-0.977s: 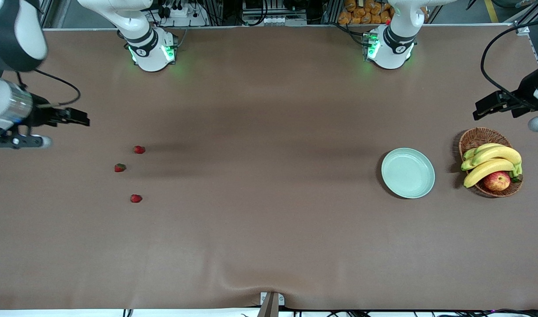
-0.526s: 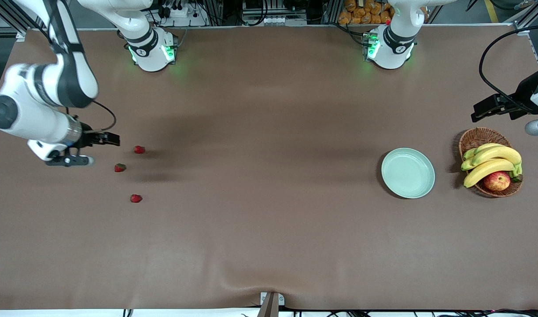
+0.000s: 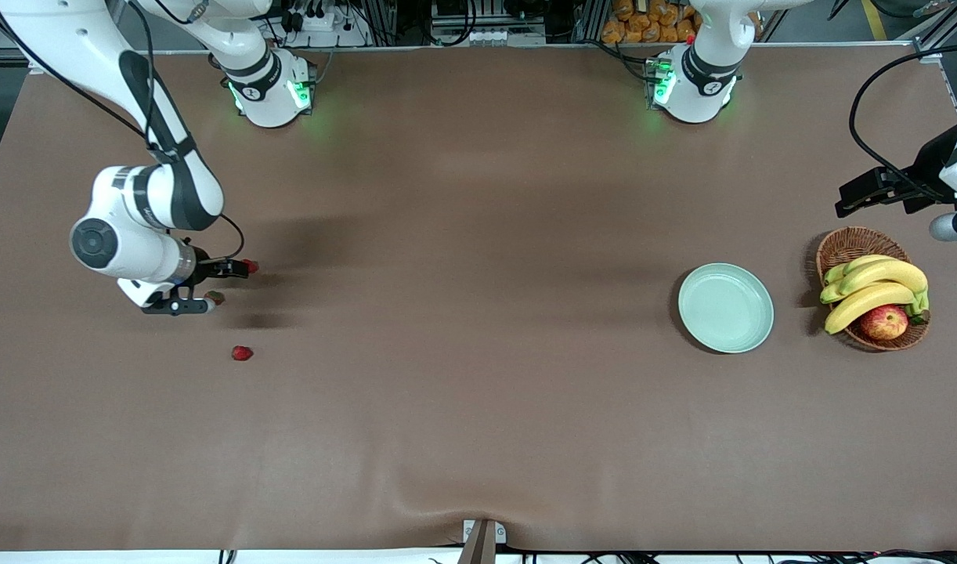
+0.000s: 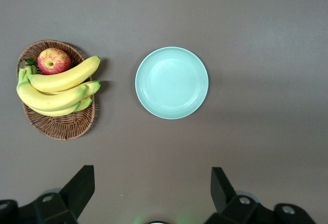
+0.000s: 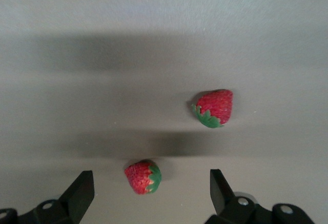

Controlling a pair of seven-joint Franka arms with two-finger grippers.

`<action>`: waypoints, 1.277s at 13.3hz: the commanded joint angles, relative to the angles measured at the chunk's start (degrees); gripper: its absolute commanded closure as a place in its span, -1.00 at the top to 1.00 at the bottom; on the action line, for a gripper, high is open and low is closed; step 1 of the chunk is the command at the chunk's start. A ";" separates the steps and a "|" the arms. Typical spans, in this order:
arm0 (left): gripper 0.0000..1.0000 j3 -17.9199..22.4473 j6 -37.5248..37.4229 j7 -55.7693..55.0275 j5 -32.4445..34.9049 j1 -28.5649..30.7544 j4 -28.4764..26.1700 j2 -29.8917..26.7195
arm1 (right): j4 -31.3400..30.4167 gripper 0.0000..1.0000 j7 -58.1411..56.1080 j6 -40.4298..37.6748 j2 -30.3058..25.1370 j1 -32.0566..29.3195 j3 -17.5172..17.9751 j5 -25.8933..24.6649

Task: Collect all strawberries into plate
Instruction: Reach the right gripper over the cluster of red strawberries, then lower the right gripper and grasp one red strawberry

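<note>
Three strawberries lie toward the right arm's end of the table. One strawberry (image 3: 242, 353) lies alone, nearest the front camera. My right gripper (image 3: 231, 269) hangs open over the other two, which peek out as one strawberry (image 3: 250, 265) and another strawberry (image 3: 214, 297). In the right wrist view a strawberry (image 5: 143, 177) lies between the spread fingers of the right gripper (image 5: 151, 184), untouched, with a second strawberry (image 5: 214, 108) a little way off. The mint-green plate (image 3: 725, 308) is empty, also seen as the plate (image 4: 171, 82). My left gripper (image 3: 861, 193) waits open in the air beside the basket; the left gripper (image 4: 152, 193) holds nothing.
A wicker basket (image 3: 848, 244) with bananas (image 3: 874, 286) and an apple (image 3: 883, 321) stands beside the plate at the left arm's end; it shows as the basket (image 4: 61, 126) in the left wrist view. Brown cloth covers the table, with a ripple at the front edge (image 3: 447, 501).
My right arm has swung in from the table's end and come down over the strawberries. The left gripper has barely shifted. The strawberries and plate have not moved.
</note>
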 commanded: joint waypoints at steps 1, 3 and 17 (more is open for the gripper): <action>1.00 -0.07 0.43 0.43 -0.42 0.11 -0.01 -0.21 | -2.19 1.00 0.83 2.12 -0.04 -0.35 0.63 -0.94; 1.00 -0.07 0.43 0.43 -0.42 0.11 -0.01 -0.13 | -3.86 1.00 0.83 5.80 1.01 -0.09 0.72 -0.85; 1.00 -0.16 0.43 0.43 -0.42 0.11 -0.01 -0.13 | -5.63 1.00 0.83 6.88 2.60 0.88 0.72 -0.76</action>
